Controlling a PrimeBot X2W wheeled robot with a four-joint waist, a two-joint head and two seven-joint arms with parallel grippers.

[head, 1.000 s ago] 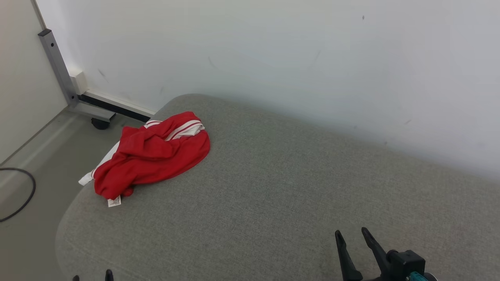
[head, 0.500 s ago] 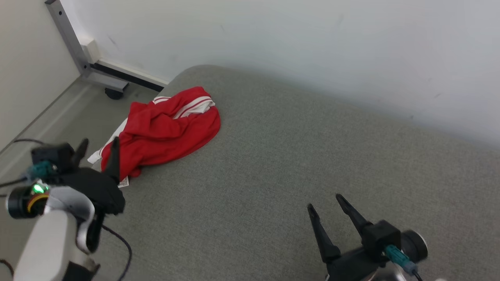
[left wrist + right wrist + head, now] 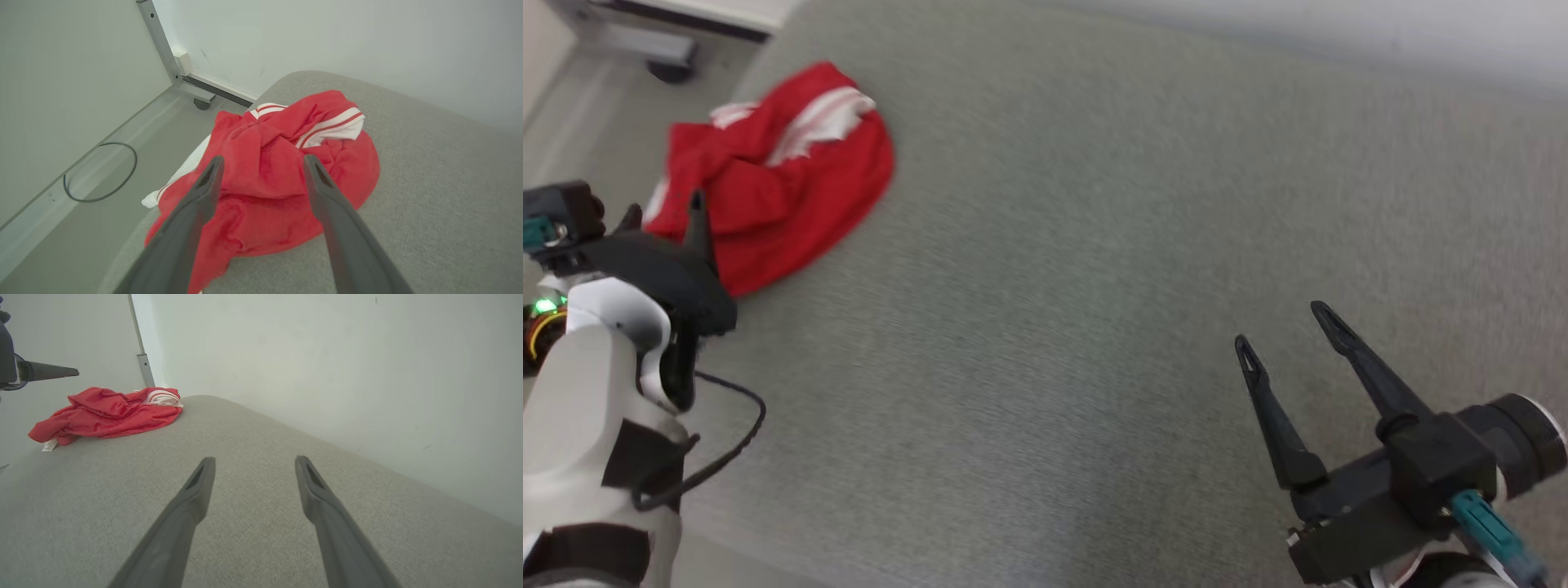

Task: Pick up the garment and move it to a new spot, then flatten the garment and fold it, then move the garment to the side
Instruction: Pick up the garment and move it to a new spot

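Note:
A crumpled red garment (image 3: 776,188) with white stripes lies bunched near the far left corner of the grey upholstered surface (image 3: 1094,245). The left wrist view shows the garment (image 3: 278,179) just beyond my left gripper (image 3: 263,161), whose fingers stand open above its near edge with nothing between them. In the head view my left gripper (image 3: 662,208) hovers at the garment's left side. My right gripper (image 3: 1282,327) is open and empty over bare fabric at the lower right, far from the garment (image 3: 110,412).
A white wall (image 3: 327,355) runs along the far edge of the surface. Left of the surface is grey floor with a metal frame on a caster (image 3: 202,104) and a black cable loop (image 3: 100,171). The surface's rounded left edge drops off beside the garment.
The head camera has tilted down and the picture has shifted. My left arm has come into view and moved beside the garment; my right gripper has moved further up over the surface. The garment lies unmoved.

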